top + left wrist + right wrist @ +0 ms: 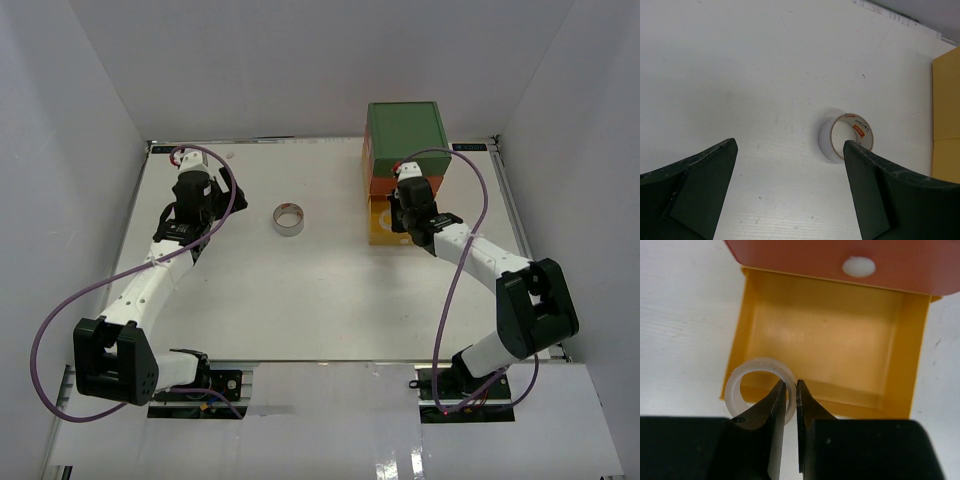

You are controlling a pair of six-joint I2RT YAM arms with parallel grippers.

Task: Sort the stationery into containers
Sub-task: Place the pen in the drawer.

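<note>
R gripper (791, 385) pinches whitish tape roll (757, 365) at front-left rim of open yellow drawer (912, 350).
Jaws nearly closed, one finger thru the hole, one outside. Roll prob. light, stiff, slick; wall grip suits it. L gripper (790, 145) wide open, empty, over table (740, 75); grey tape roll (827, 142) lies near.

The right pincer (791, 385) hides part of the whitish tape roll (760, 363); the top edge crops the orange drawer (790, 255).

grey tape roll (826, 145), red label (861, 131) inside core, print unreadable
</note>
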